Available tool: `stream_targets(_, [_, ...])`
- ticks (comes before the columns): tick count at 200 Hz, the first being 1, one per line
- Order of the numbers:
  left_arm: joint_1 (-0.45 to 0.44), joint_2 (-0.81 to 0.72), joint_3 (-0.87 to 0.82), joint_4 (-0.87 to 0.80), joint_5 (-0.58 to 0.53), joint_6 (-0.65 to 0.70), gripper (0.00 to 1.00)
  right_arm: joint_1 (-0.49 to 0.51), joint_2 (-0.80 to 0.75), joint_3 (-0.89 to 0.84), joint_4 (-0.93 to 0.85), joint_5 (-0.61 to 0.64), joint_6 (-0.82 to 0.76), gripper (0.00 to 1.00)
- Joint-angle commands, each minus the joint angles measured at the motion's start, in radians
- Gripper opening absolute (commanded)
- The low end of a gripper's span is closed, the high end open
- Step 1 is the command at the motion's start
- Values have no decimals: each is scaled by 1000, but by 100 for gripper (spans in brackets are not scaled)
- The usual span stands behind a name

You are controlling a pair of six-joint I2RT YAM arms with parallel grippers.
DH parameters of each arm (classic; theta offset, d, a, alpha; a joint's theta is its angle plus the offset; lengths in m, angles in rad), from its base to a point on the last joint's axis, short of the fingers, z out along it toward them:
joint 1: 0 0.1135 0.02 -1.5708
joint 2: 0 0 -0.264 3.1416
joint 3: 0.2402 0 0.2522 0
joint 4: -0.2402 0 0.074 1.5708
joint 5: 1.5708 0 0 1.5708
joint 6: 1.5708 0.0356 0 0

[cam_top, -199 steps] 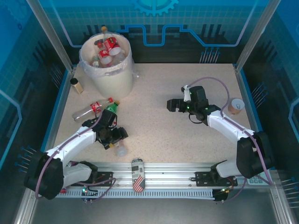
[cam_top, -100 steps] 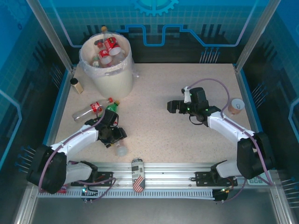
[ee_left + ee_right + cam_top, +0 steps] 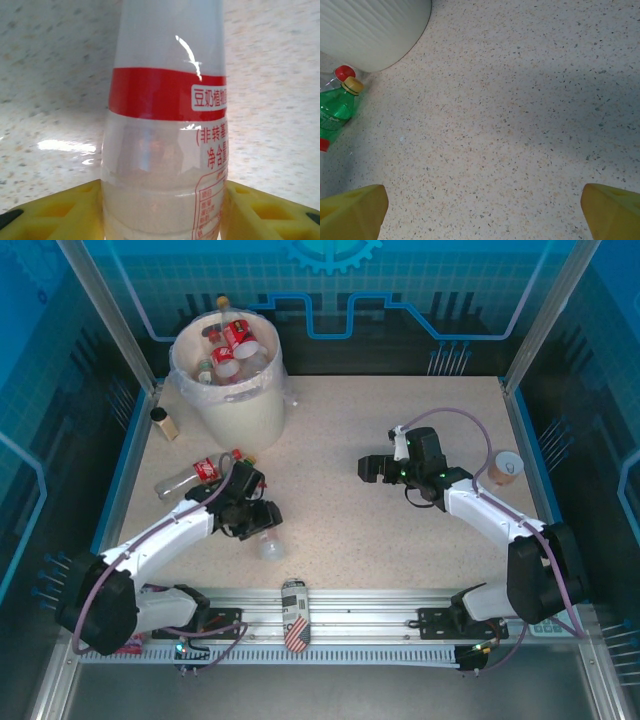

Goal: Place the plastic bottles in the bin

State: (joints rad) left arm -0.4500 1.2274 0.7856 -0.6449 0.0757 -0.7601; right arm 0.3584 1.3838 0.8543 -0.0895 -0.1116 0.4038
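Observation:
A clear plastic bottle [image 3: 165, 100] with a red band and milky base stands between my left gripper's [image 3: 162, 200] yellow fingers, which press on both of its sides. From above, that bottle [image 3: 268, 546] pokes out of the left gripper [image 3: 262, 527] at the table's near left. Another red-labelled bottle [image 3: 195, 475] lies left of the arm. In the right wrist view a green bottle [image 3: 332, 112] lies beside the bin [image 3: 370, 30]. The cream bin [image 3: 245, 410] at the far left holds several bottles [image 3: 232, 345]. My right gripper [image 3: 368, 468] hovers open over bare table at centre right.
A small brown jar [image 3: 163, 423] stands left of the bin. A paper cup [image 3: 505, 468] sits near the right edge. A patterned can [image 3: 295, 615] lies on the front rail between the arm bases.
My left gripper has closed on the clear bottle and shifted up and to the right, carrying the bottle along. The right arm has stayed put.

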Motion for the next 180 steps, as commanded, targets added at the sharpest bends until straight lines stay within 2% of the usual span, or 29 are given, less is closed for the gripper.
stream_targets(1, [-32,-4,103,1,33,53,54,-12,-30,3,-12,9,4,100])
stream_targets(63, [-69,59,424,-4,93,136,55,-16,-47,0,-22,24,1,100])
stream_targets(105, [-41,124,662,69,59,206,56,-14,-53,-3,-13,27,3,100])
stream_targets(128, [36,170,771,92,80,240,56,-16,-60,-9,-11,29,1,100])
stream_targets(180, [302,284,1034,37,30,335,55,-19,-87,-24,-5,37,-4,100])
